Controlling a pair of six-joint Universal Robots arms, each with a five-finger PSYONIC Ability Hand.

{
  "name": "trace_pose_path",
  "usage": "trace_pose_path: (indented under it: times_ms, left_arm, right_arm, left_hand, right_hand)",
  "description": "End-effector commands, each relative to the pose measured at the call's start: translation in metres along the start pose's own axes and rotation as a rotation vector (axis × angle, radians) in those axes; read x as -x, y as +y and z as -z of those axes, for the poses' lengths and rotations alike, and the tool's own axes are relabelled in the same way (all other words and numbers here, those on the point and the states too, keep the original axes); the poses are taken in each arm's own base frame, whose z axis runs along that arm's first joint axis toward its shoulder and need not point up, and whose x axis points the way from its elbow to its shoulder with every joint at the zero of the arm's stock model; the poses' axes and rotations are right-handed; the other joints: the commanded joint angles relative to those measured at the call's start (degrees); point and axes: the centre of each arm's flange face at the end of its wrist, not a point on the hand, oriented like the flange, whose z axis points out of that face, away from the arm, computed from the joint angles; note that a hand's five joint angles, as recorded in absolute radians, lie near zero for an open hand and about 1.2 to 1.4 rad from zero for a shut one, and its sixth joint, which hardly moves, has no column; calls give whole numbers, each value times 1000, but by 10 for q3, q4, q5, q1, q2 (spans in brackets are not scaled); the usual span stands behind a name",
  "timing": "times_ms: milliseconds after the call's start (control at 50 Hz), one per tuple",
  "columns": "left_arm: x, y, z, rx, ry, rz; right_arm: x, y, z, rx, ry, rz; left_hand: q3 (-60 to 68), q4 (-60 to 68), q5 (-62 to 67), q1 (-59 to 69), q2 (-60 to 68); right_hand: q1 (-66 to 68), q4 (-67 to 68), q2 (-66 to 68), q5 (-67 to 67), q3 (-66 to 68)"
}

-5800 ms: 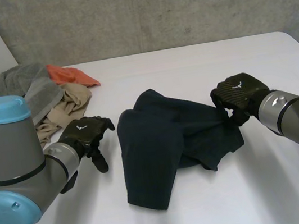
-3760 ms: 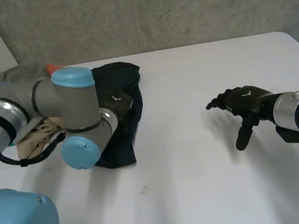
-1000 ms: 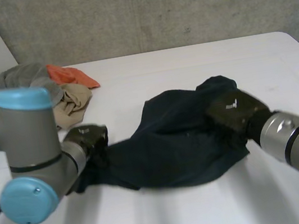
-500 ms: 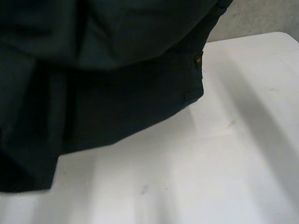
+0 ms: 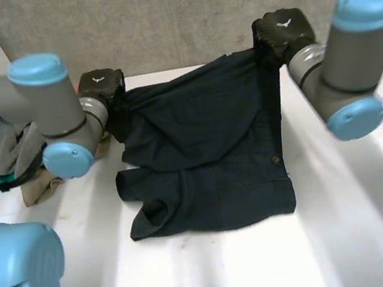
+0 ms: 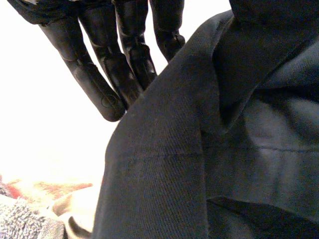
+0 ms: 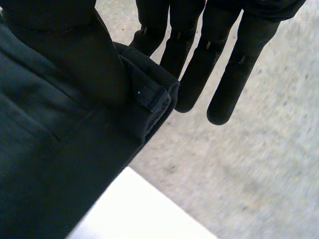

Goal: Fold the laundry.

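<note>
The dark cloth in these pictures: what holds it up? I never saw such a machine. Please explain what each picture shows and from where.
This is a robot with two grey arms, each ending in a black hand. The wide picture looks down from between the arms at a white table. The left hand and the right hand each pinch a top corner of a dark garment, holding its upper edge up while its lower part lies on the table. The two close pictures come from cameras on the wrists, looking along each palm. A pile of other laundry lies beside the left arm.
</note>
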Motion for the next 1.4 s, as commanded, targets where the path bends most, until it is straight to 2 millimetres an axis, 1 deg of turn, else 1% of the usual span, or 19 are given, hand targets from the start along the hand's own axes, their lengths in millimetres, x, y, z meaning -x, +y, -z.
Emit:
trace_pose_path:
  times_ms: [20, 40, 60, 80, 200, 260, 360, 380, 440, 540, 600, 660, 740, 920, 1000, 1100, 1160, 1260, 1400]
  left_arm:
    - [29, -15, -24, -192, -118, -51]
    - [33, -18, -25, -212, -129, -48]
    - [37, -23, -25, -231, -136, -43]
    - [38, -26, -25, -241, -136, -40]
    - [42, -45, -8, -217, -127, -38]
    - [47, -54, 11, -160, -127, -45]
    - [36, -64, 64, -39, -62, -56]
    - [28, -62, 83, 10, -25, -68]
    - [15, -56, 114, 95, 41, -90]
    - [-30, -27, 188, 264, 266, -135]
    - [-56, -6, 219, 310, 388, -147]
    - [-82, 6, 237, 288, 456, -162]
    - [-104, 24, 236, 266, 442, -175]
    - [-93, 44, 190, 272, 169, -205]
    - [-68, 44, 166, 278, 42, -215]
    - [-20, 54, 135, 306, -122, -294]
    - [2, 61, 127, 329, -171, -365]
    - [6, 54, 137, 305, -144, -391]
    - [1, 24, 160, 179, -67, -335]
  right_arm:
    - [11, 28, -33, -209, 81, 165]
    - [11, 27, -36, -233, 92, 172]
    - [10, 26, -40, -257, 108, 173]
    - [10, 27, -40, -249, 113, 173]
    - [-2, 20, -27, -74, 116, 144]
    - [-7, 6, -7, 58, 58, 102]
    - [-2, -12, 50, 324, -142, 68]
    - [0, -12, 69, 407, -205, 58]
    - [4, -10, 99, 526, -308, 46]
    - [15, 2, 152, 650, -488, 15]
    - [22, 8, 175, 656, -566, -10]
    - [28, 14, 190, 655, -610, -21]
    - [42, 36, 210, 648, -656, -18]
    - [55, 64, 202, 507, -578, 21]
    - [56, 71, 190, 431, -516, 55]
    - [58, 80, 179, 376, -458, 92]
    - [61, 85, 176, 366, -448, 109]
    - [64, 90, 174, 354, -438, 155]
    - [65, 91, 170, 305, -414, 190]
  left_hand:
    - [-220, -221, -203, -205, -222]
    - [-365, -366, -348, -350, -367]
    - [-575, -576, -558, -560, -577]
    - [-575, -576, -558, -560, -577]
    - [-575, -576, -558, -560, -577]
    - [-575, -576, -558, -560, -577]
    - [-575, -576, -558, -560, -577]
    - [-575, -576, -558, -560, -577]
    - [-575, -576, -558, -560, -577]
    - [-575, -576, -558, -560, -577]
    - [-560, -561, -543, -545, -562]
    - [-558, -559, -541, -543, -560]
    - [-558, -559, -541, -543, -560]
    - [-575, -576, -558, -560, -577]
    - [-575, -576, -558, -560, -577]
    - [-575, -576, -558, -560, -577]
    - [-575, -576, -558, -560, -577]
    - [-575, -576, -558, -560, -577]
    - [-575, -576, -558, -560, -577]
  right_hand:
    - [48, -4, 12, -1, -2]
    - [-113, -165, -149, -162, -163]
    - [-490, -542, -525, -538, -539]
    - [-534, -586, -569, -582, -583]
    - [-534, -586, -569, -582, -583]
    - [-534, -586, -569, -582, -583]
    - [-534, -586, -569, -582, -583]
    - [-534, -586, -569, -582, -583]
    - [-521, -573, -556, -569, -570]
    - [-321, -373, -356, -369, -370]
    - [-236, -288, -272, -285, -286]
    - [-196, -248, -231, -244, -245]
    - [-182, -234, -218, -231, -232]
    - [-219, -271, -254, -268, -269]
    - [-248, -300, -283, -296, -297]
    - [-281, -334, -317, -330, -331]
    - [-281, -334, -317, -330, -331]
    - [-280, -332, -315, -328, -329]
    - [-285, -337, -320, -333, -334]
